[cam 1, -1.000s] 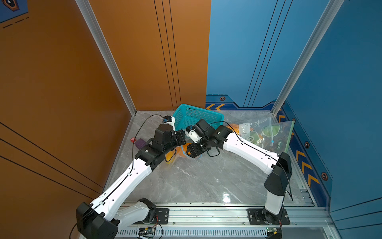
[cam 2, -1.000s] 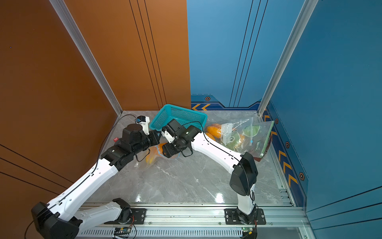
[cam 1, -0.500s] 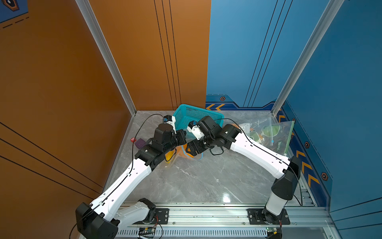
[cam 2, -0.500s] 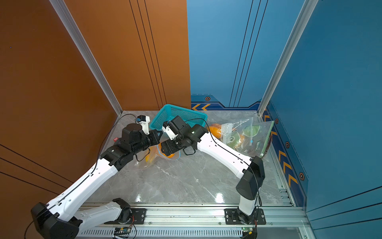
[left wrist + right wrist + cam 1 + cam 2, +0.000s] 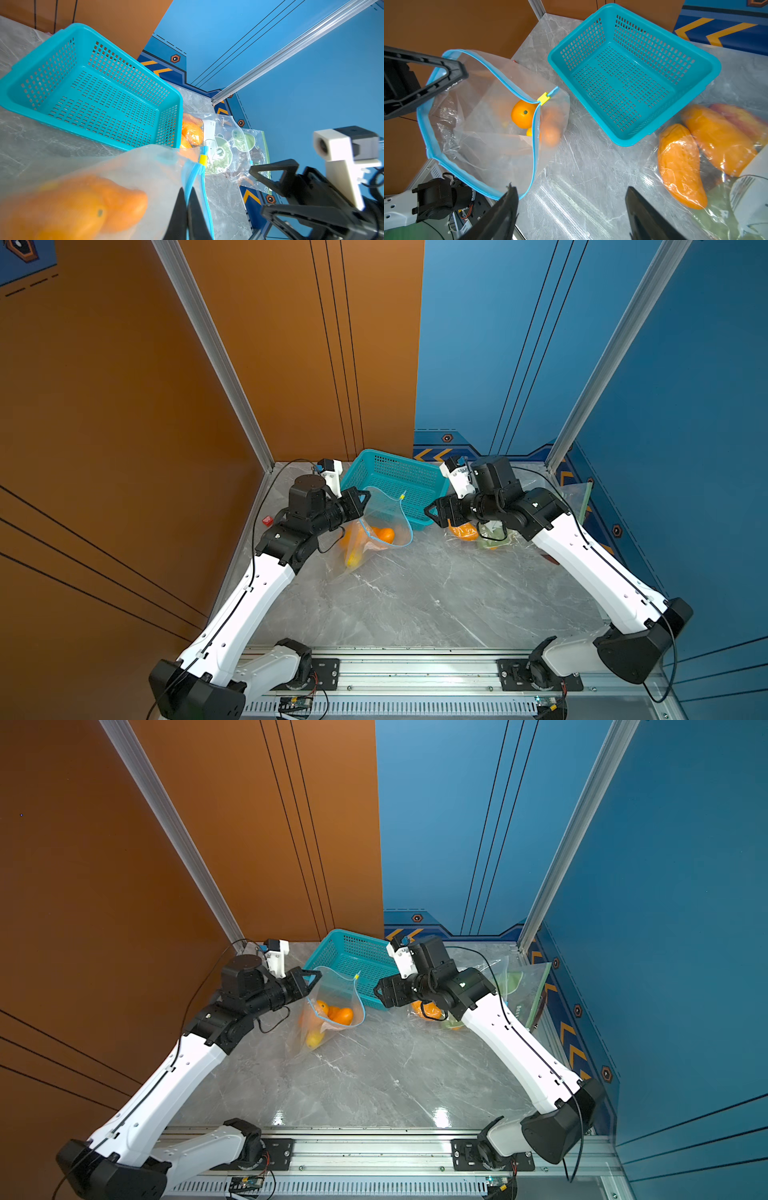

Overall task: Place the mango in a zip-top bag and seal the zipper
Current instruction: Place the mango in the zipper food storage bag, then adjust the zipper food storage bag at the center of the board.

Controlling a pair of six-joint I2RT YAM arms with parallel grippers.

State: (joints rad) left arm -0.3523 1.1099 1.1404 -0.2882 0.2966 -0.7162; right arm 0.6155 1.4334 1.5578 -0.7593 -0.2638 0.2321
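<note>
The placing step is judged to be done: a mango (image 5: 523, 113) is seen inside the clear zip-top bag (image 5: 483, 149), low in it, together with other orange and yellow fruit. The sealing is judged to be left, since the blue zipper track (image 5: 428, 133) gapes in a wide loop and the yellow slider (image 5: 543, 97) is parked at the end nearest the teal basket (image 5: 708, 62). The bag is stood on the bench (image 5: 436, 593) just in front of the basket, and its mouth is held up by the left tool (image 5: 366, 495), whose jaws are pressed together on the rim at the end opposite the slider. The left arm is stretched forward with its elbow raised and its wrist laid roughly level. The right tool (image 5: 428, 512) is spread wide with nothing in it; it is pointed at the bag from the far side of the mouth, apart from the slider. Behind it, more bagged mangoes (image 5: 679, 164) are left lying.
</note>
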